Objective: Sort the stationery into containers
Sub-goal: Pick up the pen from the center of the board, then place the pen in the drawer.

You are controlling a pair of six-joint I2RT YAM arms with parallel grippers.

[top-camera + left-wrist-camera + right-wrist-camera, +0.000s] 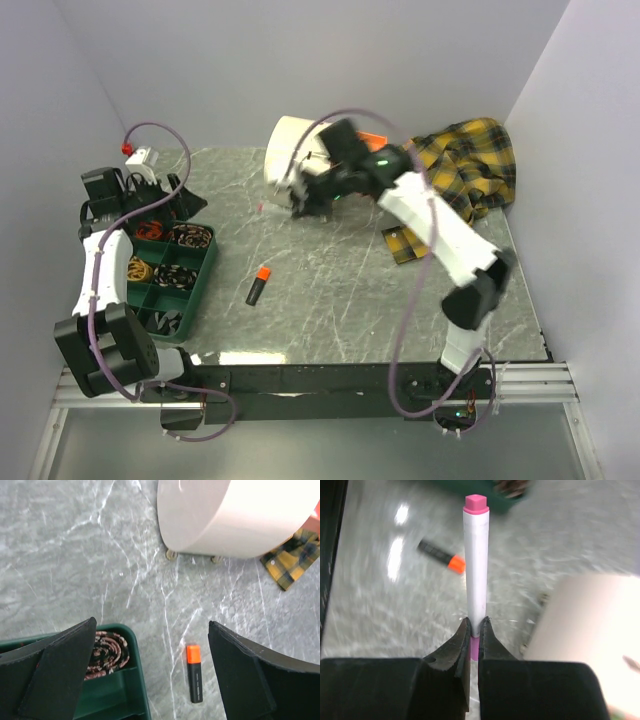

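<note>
While pinching the white pen (476,555) tight in the right gripper (475,625) by the cream cabinet (285,145) at top middle, leaves the left gripper (152,625) wide open over the green tray (205,270) at left, with the orange-capped marker (258,286) lying lower middle.
</note>
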